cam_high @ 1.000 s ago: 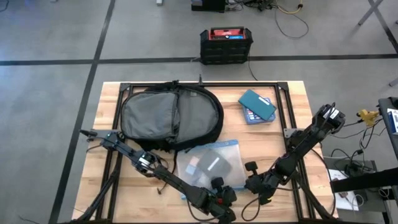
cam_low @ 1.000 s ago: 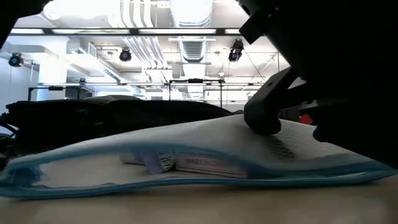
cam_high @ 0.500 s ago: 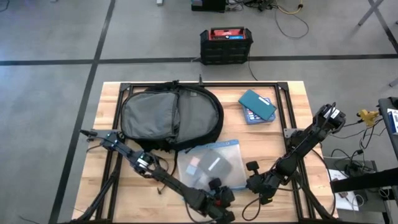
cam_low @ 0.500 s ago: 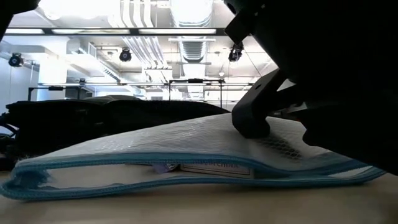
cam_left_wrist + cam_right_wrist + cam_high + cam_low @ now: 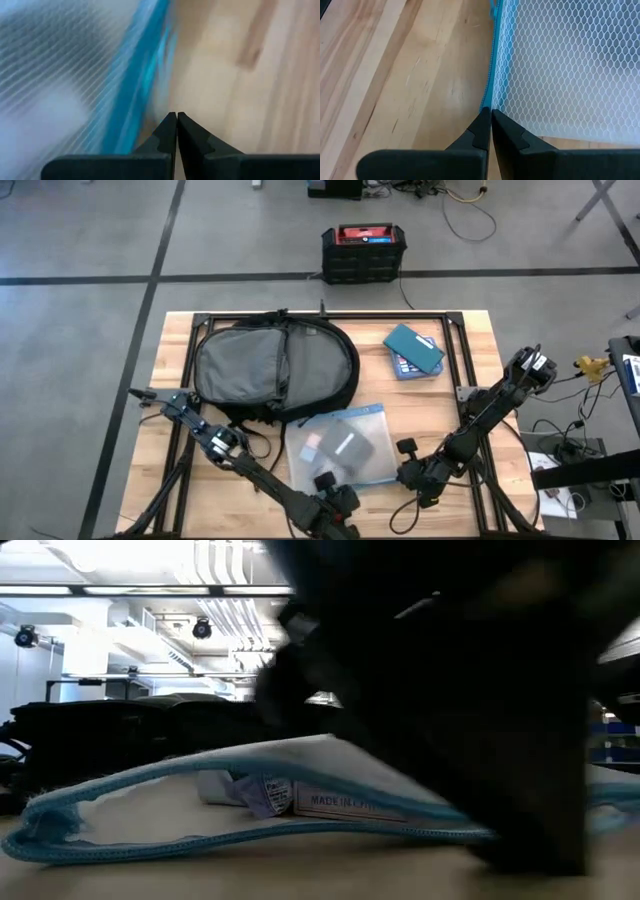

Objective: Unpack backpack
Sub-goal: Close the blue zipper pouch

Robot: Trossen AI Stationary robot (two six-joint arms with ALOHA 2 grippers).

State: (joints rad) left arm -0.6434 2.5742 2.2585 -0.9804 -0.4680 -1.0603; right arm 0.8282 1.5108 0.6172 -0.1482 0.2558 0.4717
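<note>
Two grippers are seen from above at the near edge, left gripper (image 5: 335, 502) nearer the backpack (image 5: 275, 367) lying far-left, right gripper (image 5: 407, 448) beside the mesh pouch (image 5: 340, 445); wrist views show both pressed together, left empty, right pinching the pouch's corner.

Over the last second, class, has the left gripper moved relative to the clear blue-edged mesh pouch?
Yes. The left gripper slid leftward along the near edge of the mesh pouch, away from the right gripper.

Probably lab (floor cables (image 5: 462, 202))
</note>
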